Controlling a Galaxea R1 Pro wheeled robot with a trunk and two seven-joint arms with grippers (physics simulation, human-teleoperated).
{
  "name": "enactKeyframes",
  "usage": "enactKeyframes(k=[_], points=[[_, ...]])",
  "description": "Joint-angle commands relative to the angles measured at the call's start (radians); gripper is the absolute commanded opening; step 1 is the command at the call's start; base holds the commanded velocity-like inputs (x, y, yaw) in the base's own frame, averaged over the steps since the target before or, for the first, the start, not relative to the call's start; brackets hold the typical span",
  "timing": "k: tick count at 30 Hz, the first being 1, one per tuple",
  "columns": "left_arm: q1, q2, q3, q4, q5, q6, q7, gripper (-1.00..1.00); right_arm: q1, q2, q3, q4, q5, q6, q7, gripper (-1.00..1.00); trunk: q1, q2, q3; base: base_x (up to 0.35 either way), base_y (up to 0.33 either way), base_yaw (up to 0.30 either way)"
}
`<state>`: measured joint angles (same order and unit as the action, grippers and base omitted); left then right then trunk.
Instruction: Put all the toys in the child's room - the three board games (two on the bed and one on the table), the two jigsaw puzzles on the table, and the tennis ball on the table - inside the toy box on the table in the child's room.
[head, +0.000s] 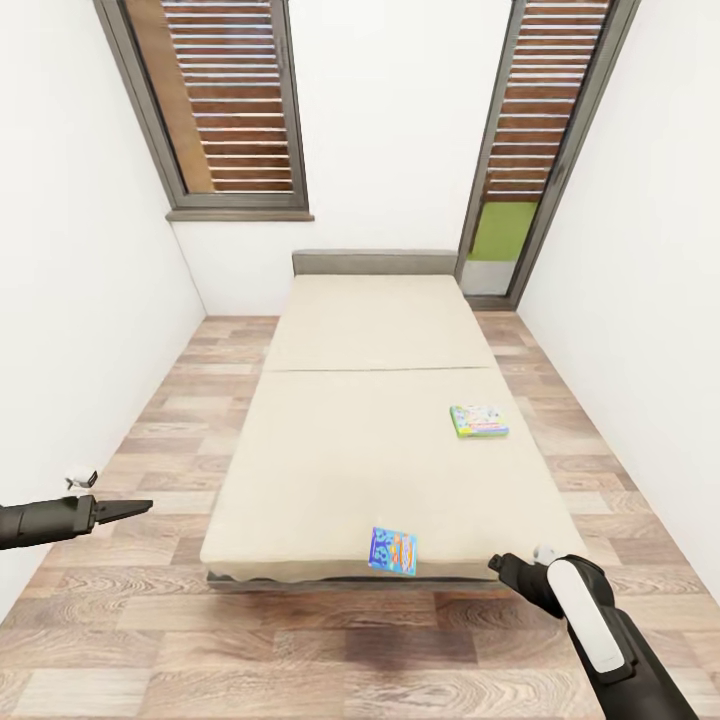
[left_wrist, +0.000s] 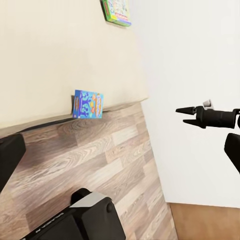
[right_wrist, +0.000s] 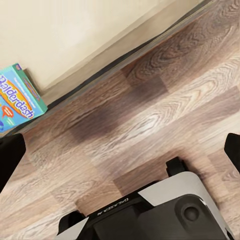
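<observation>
Two board games lie on the beige bed (head: 370, 440). The mostly blue one (head: 393, 551) sits at the foot edge of the mattress, also seen in the left wrist view (left_wrist: 88, 104) and the right wrist view (right_wrist: 17, 102). The green and white one (head: 479, 421) (left_wrist: 116, 11) rests near the bed's right side. My left gripper (head: 140, 507) hangs open over the floor, left of the bed's foot. My right gripper (head: 497, 563) (left_wrist: 181, 115) is open and empty, just right of the blue game and below the mattress edge. The table, toy box, jigsaw puzzles and tennis ball are out of view.
White walls close in on both sides, leaving narrow strips of wood floor (head: 170, 420) beside the bed. Two shuttered windows (head: 225, 100) stand at the far wall behind the grey headboard (head: 375, 262). Open floor lies between me and the bed's foot.
</observation>
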<state>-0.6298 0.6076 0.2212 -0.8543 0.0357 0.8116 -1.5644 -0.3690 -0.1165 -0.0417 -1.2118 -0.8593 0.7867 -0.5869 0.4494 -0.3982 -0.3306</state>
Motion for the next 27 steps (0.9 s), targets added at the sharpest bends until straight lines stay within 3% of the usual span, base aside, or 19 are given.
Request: enactKeyframes(k=[1, 27], points=[[-0.001, 0.001, 0.000, 0.000, 0.000, 0.011, -0.004, 1.00, -0.001, 0.000, 0.001, -0.001, -0.010, 0.001, -0.010, 1.00, 0.001, -0.002, 0.000, 0.000, 0.000, 0.000], [0.000, 0.000, 0.000, 0.000, 0.000, 0.011, -0.004, 1.00, -0.001, 0.000, 0.002, 0.000, -0.010, -0.001, -0.010, 1.00, 0.001, -0.002, 0.042, 0.000, 0.000, 0.000]])
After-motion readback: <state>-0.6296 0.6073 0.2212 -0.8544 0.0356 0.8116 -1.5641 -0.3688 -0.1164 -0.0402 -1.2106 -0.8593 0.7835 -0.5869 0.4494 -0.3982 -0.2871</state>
